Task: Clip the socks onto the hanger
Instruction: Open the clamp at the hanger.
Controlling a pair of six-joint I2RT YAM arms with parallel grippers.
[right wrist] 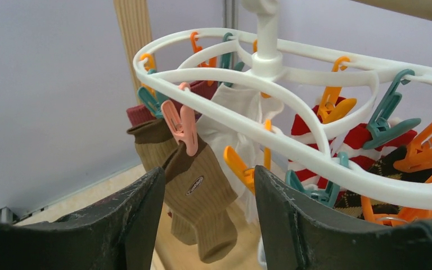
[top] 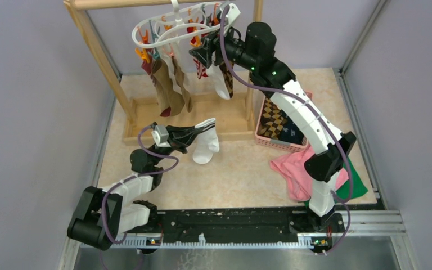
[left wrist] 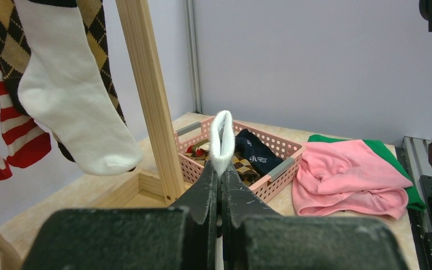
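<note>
The white hanger (top: 156, 26) hangs from the wooden rack's top bar, with orange and teal clips. Brown socks (top: 167, 93), a white sock (top: 219, 81), a red-striped one (right wrist: 315, 126) and an argyle one (left wrist: 0, 34) dangle from it. My left gripper (top: 194, 134) is shut on the cuff of another white sock (top: 207, 147), which hangs below it over the table; in the left wrist view the cuff (left wrist: 221, 138) sticks up between the jaws. My right gripper (right wrist: 209, 191) stands open just under the hanger's ring (right wrist: 247, 121), an orange clip (right wrist: 237, 166) beside its right finger.
The wooden rack (top: 98, 53) has a post (left wrist: 149, 95) and a base tray (top: 230, 121). A pink basket (top: 267, 140) holds argyle and navy socks (left wrist: 259, 157). A pink cloth (top: 295, 171) and a green cloth (top: 354, 188) lie by the right arm's base.
</note>
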